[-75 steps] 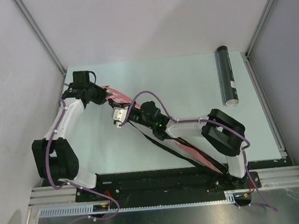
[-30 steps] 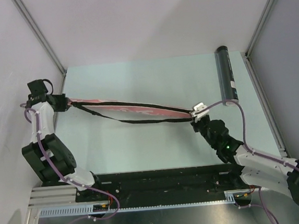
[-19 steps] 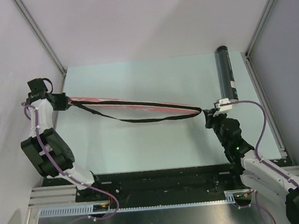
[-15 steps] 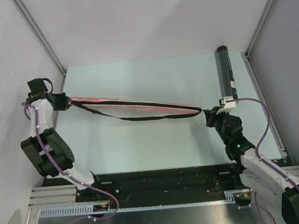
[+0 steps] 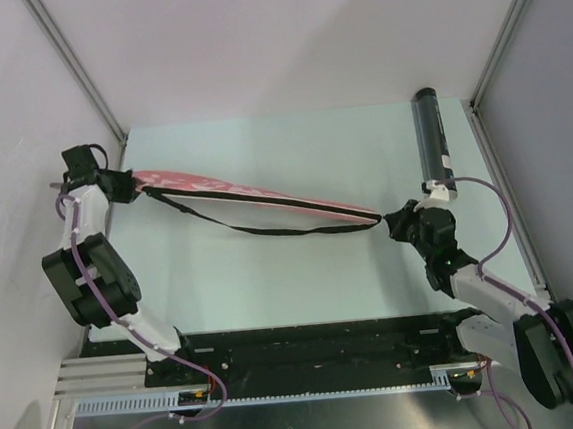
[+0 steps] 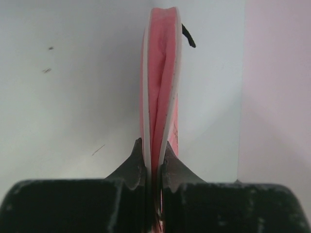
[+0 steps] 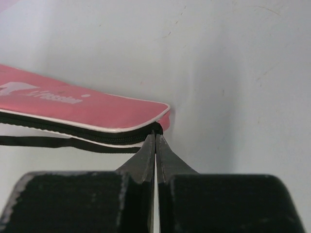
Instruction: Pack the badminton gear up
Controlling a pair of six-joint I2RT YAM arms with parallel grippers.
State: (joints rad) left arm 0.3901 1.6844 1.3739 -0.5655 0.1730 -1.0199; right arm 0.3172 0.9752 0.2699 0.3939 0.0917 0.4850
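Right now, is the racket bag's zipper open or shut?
Shut near the right gripper: the racket bag's black zipper line runs closed to its fingertips. Toward the left gripper, cannot tell.

We've got a pale green worktop point(image 5: 301, 153) boxed in by plain white walls point(image 5: 281, 34), with aluminium posts point(image 5: 70, 61) in the back corners.

A pale green table point(image 5: 312, 157) sits between white walls point(image 5: 281, 39) and slanted aluminium rails point(image 5: 508, 34).

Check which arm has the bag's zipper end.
Right arm: its jaws pinch the bag at its narrow zipper tip near the tube; left arm clamps the wide end.
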